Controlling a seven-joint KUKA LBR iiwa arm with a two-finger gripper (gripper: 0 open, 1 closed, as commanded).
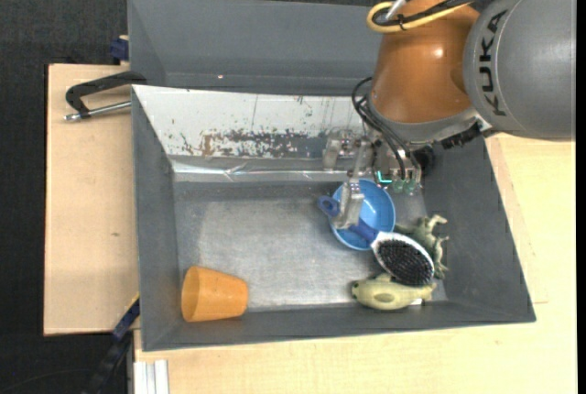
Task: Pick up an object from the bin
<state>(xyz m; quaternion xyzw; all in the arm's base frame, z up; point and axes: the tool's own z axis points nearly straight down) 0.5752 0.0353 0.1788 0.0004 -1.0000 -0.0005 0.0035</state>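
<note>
Reaching down from under the arm's orange wrist cover (421, 62), the claw (351, 200) sits at the left rim of a round blue plastic cup (371, 216) with a small handle, in the right half of the grey metal bin (156, 227). Its metal tip overlaps the cup's rim on the side where the handle juts out, toward the bin's middle. How far the claw is spread, and whether it has hold of the cup, cannot be told, since the wrist and its cables cover much of it. The cup lies tilted on the bin floor, near the foot of the back wall.

Touching the cup's lower right edge is an oval hairbrush with black bristles (405, 260). Just below the brush, by the front wall, lies a pale yellowish-green piece (385, 294); whether it is the brush's handle cannot be told. Beside the brush, toward the right wall, is a small olive-green toy figure (432, 235), its shape hard to make out.

Well apart from these, in the front left corner, an orange plastic cup (213, 294) lies on its side, its wider end to the left.
</note>
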